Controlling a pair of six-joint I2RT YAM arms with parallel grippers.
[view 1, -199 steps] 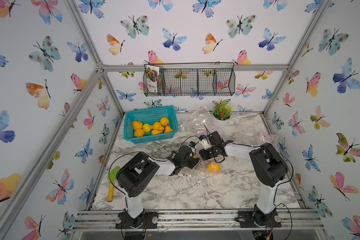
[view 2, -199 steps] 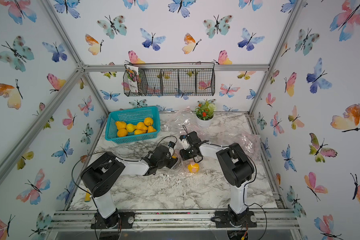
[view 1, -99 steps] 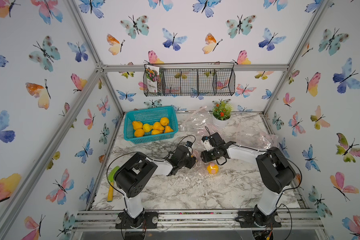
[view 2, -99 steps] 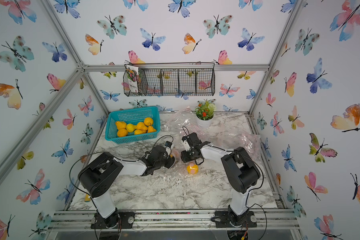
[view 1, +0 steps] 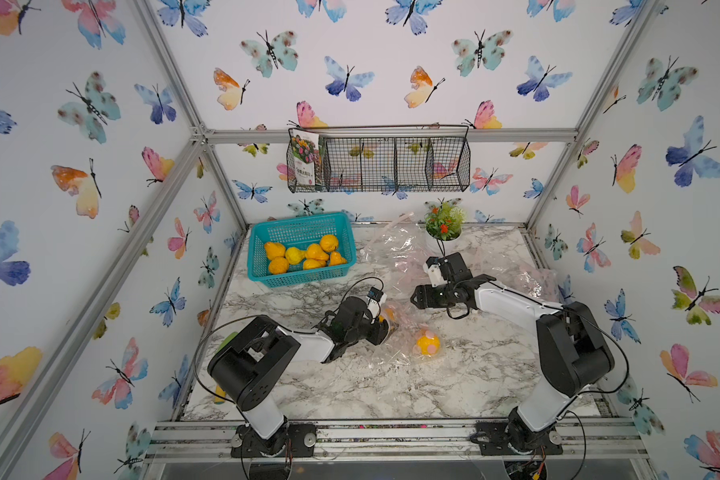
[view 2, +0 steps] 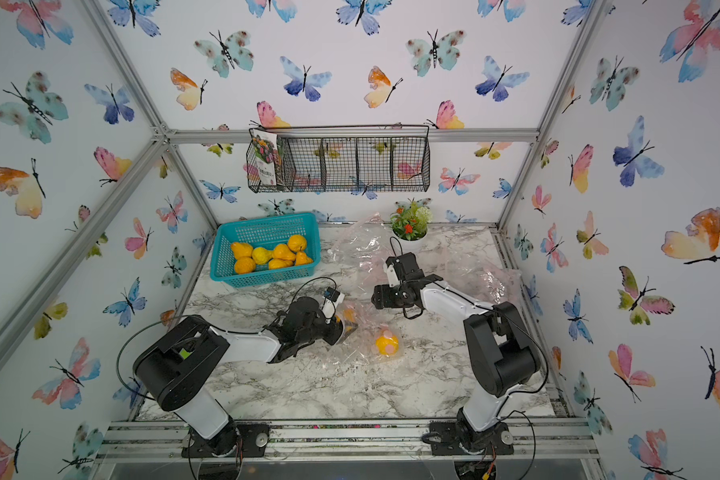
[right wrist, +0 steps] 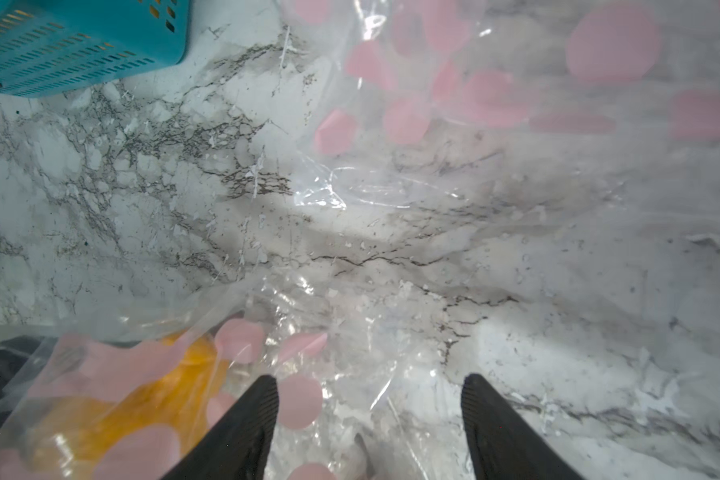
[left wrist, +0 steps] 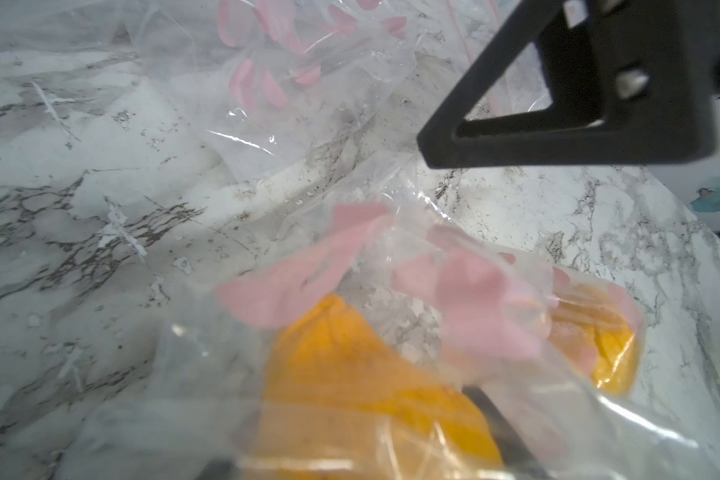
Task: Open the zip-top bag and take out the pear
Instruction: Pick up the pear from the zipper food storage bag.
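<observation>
Toward the robot from the teal basket (view 1: 304, 279), and a little to its right, the zip-top bag (view 1: 402, 337) lies crumpled on the marble table (view 1: 350, 386), clear film printed with pink dots. An orange pear (view 1: 390, 314) shows through the film at the bag's basket-side end, right at the left gripper (view 1: 387, 326). A second pear (view 1: 428, 344) sits under dotted film farther from the basket, and whether both share one bag cannot be told. The left wrist view shows that gripper's jaws standing apart: the upper finger (left wrist: 578, 129) is clear above the marble, while the lower one is only a dark strip seen through the plastic, with the pear and film draped over it, and nothing is seen clamped between them. The right gripper (view 1: 415, 298) hovers farther to the right of the basket than the bag, pointing back toward the basket. Its fingers (right wrist: 246, 424) are spread wide with only wrinkled film and marble between them. Inside the basket rest several more yellow-orange pears (view 1: 304, 255). Right of the basket, along the back of the table, lie loose clear bags (view 1: 391, 245) and a small potted plant (view 1: 444, 224). Above the basket, a black wire rack (view 1: 391, 166) hangs on the back wall. A green and yellow object (view 1: 225, 343) sits at the table's left edge, on the robot's side of the basket, mostly hidden by the left arm.
</observation>
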